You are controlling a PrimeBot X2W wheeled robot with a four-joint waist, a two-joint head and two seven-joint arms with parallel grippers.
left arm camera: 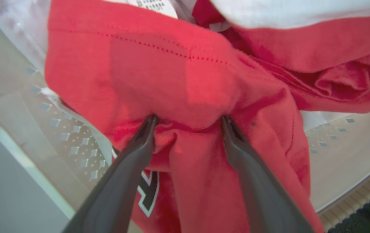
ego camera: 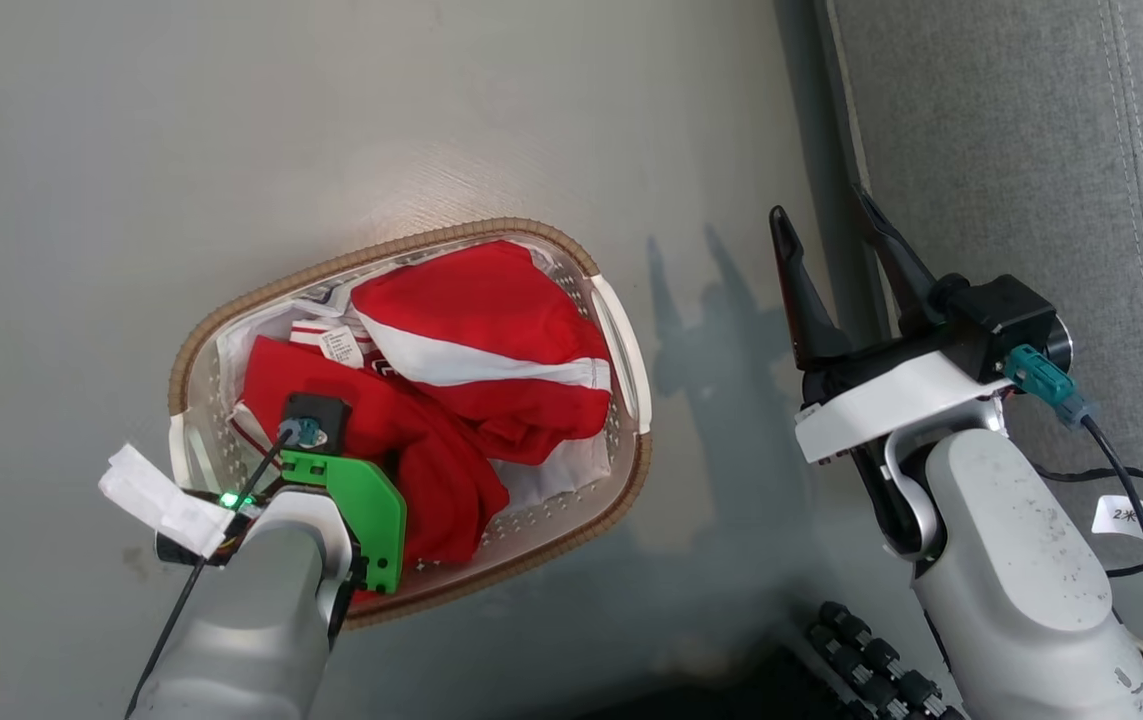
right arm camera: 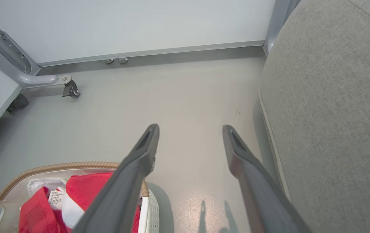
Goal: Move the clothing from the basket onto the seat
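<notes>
The left gripper (left arm camera: 188,120) is spread wide, and both fingertips (left arm camera: 147,124) are pressed into the red clothing (left arm camera: 172,64), with a fold of fabric bulging between them. A dark-and-white lettered patch (left arm camera: 149,191) shows beneath the finger at lower left of the left wrist view. The perforated wall of the basket (left arm camera: 74,139) lies to the left of the fabric. In the head view, the left forearm (ego camera: 261,600) enters from the lower left and reaches down into the basket (ego camera: 381,250). The clothing (ego camera: 491,300) lies bunched inside it, with a white stripe (ego camera: 471,365) across the upper garment and a white label (ego camera: 341,345) at the upper left of the pile. The right gripper (ego camera: 821,210) is spread and empty. It is held above the grey floor (ego camera: 231,150) to the right of the basket, just beside the edge of the seat (ego camera: 1011,150) at upper right. In the right wrist view, the right gripper (right arm camera: 190,128) points across the floor (right arm camera: 172,90). The seat (right arm camera: 333,97) is along the right side, the basket (right arm camera: 58,166) with the clothing (right arm camera: 84,187) is at lower left, and a caster (right arm camera: 71,90) is at upper left.
</notes>
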